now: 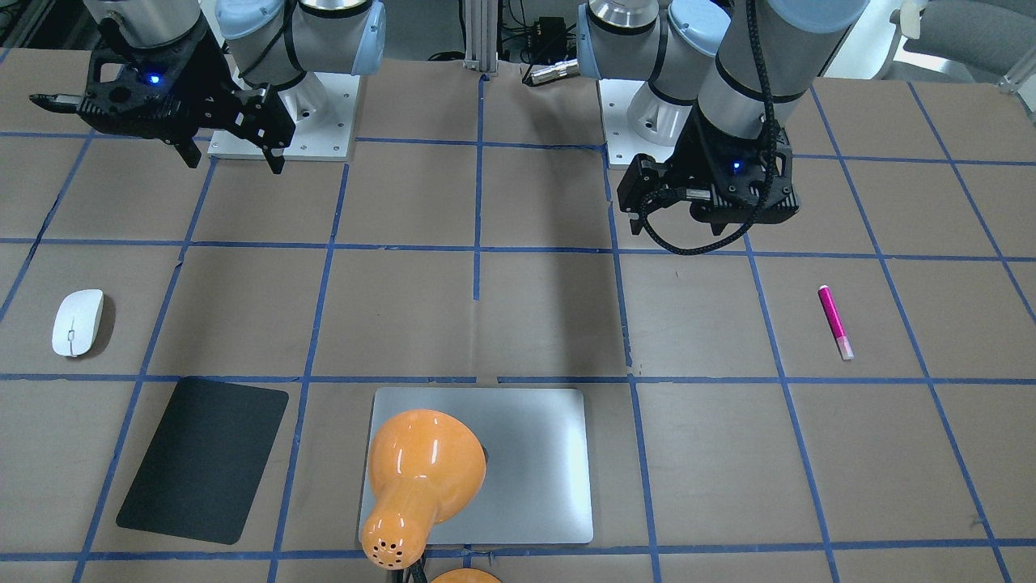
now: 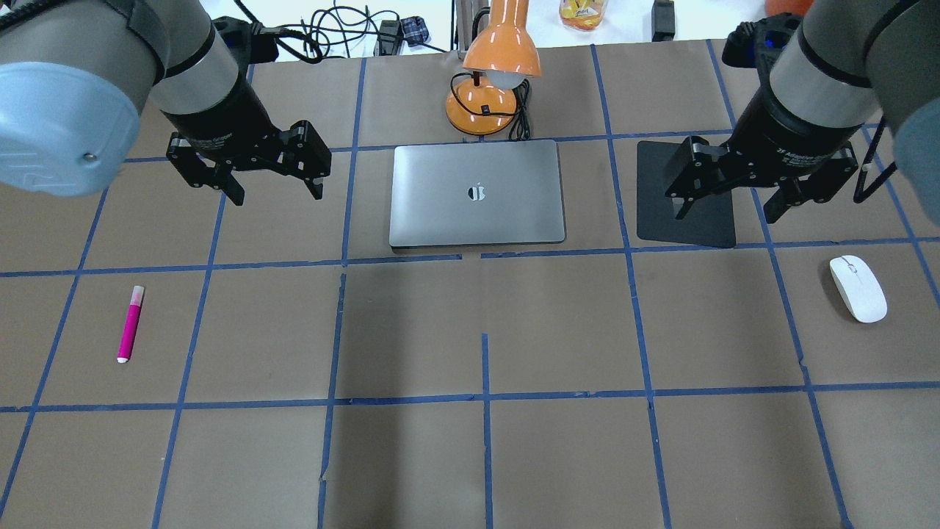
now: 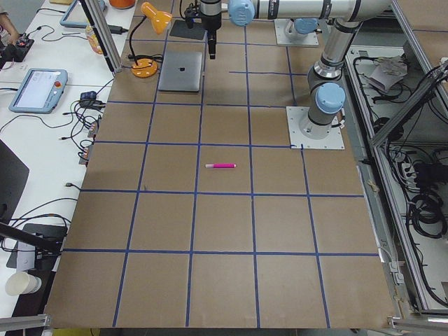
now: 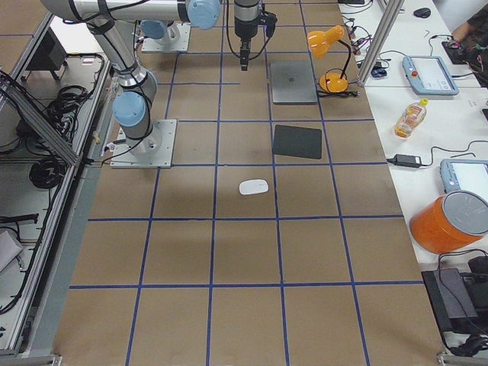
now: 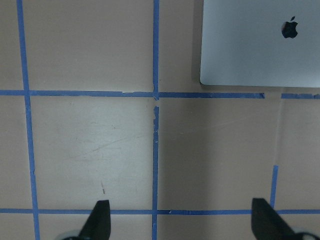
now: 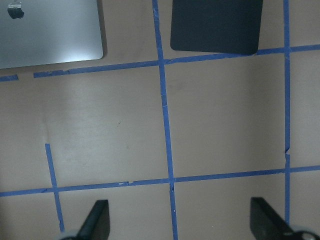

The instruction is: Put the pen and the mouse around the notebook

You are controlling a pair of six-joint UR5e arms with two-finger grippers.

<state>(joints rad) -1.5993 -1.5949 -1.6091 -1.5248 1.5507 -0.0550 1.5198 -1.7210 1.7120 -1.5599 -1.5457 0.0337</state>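
Note:
The silver-grey notebook (image 2: 477,192) lies flat at the table's far middle, under the orange lamp's head. The magenta pen (image 2: 131,324) rests on the brown paper at my left, nearer the robot than the notebook. The white mouse (image 2: 858,288) sits at my right. My left gripper (image 2: 277,195) hovers open and empty left of the notebook, well away from the pen. My right gripper (image 2: 727,213) hangs open and empty over bare brown paper, left of the mouse and about as far from me. The left wrist view catches the notebook's corner (image 5: 260,45).
A thin black mat (image 2: 698,228) lies right of the notebook. An orange desk lamp (image 2: 488,88) with its cable stands just behind the notebook. Blue tape lines (image 2: 485,397) grid the brown paper. Bottle, cables and tablets sit beyond the table's far edge.

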